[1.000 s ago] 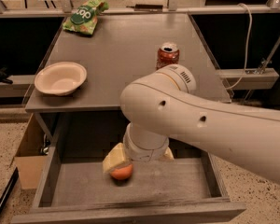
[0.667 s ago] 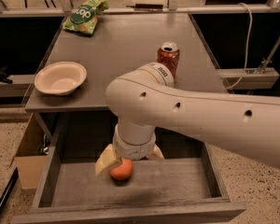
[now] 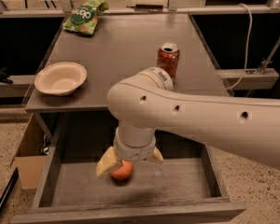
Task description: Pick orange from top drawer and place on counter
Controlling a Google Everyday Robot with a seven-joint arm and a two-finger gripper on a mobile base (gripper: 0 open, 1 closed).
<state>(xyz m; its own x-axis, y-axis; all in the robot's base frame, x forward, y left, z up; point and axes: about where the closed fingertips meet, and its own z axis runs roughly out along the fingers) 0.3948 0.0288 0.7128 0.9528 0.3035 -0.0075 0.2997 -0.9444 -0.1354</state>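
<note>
Lower middle of the frame: gripper (image 3: 130,161) down in the top drawer (image 3: 182,181).
Jaws spread wide over the orange (image 3: 122,171), not gripping it; orange sits on the drawer floor. Soda can (image 3: 168,59) and bowl (image 3: 60,78) up on the counter (image 3: 121,41).

On my feed the end effector (image 3: 129,164), low in the top drawer (image 3: 130,212) right at the orange (image 3: 122,172), reads pale cream-yellow. The arm (image 3: 200,120) above it is glossy off-white w/ a few small dark holes. The orange is one plain colour, no markings. Top drawer is flat grey, walls & bottom alike. The surface (image 3: 126,41) is the same grey w/ a slight sheen. Soda can (image 3: 168,59) is red-orange w/ a silver top. Bowl (image 3: 60,77) is plain cream-white. Snack bag (image 3: 84,15) is bright green w/ white lettering on a darker green patch. Floor (image 3: 9,129) is beige w/ dark speckles. Cardboard box (image 3: 28,153) is tan-brown, and the cable (image 3: 249,27) is white.
</note>
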